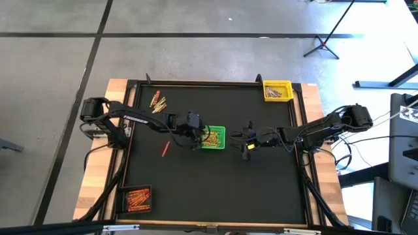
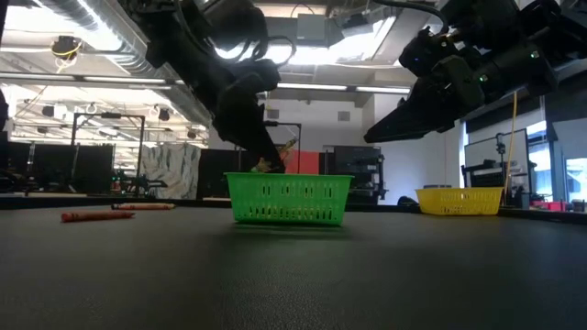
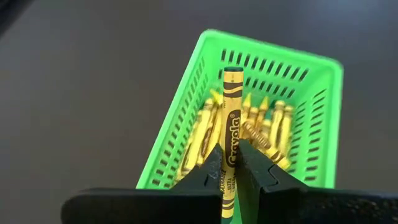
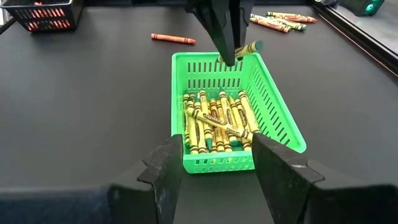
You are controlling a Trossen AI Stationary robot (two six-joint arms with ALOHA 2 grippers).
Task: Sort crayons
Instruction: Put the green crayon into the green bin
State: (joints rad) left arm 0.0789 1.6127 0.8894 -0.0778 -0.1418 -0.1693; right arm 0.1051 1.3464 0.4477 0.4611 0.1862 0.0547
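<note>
A green mesh basket [image 1: 213, 138] at mid-table holds several yellow crayons [image 4: 214, 121]. My left gripper [image 1: 194, 135] hangs over the basket's left end and is shut on one yellow crayon [image 3: 231, 118]. My right gripper [image 1: 247, 145] is open and empty, just right of the basket, with its fingers [image 4: 166, 169] facing the basket's near end wall. A red crayon [image 1: 166, 149] lies flat on the mat left of the basket. Several loose crayons [image 1: 158, 102] lie at the far left. My left gripper pinches the yellow crayon's wrapped shaft [image 3: 230, 163] between its two fingers, toward one end. The fingers [image 4: 225, 37] come from above, pointing down, and lie across the crayon. The crayon [image 4: 247, 49] sticks out sideways, at a slant, lifted clear above the basket's rim.
A yellow basket [image 1: 277, 90] stands at the far right corner. A black basket [image 1: 134, 199] with orange-red crayons stands at the near left corner. The dark mat has a raised frame [image 1: 196, 83]. Bare mat lies near the front edge.
</note>
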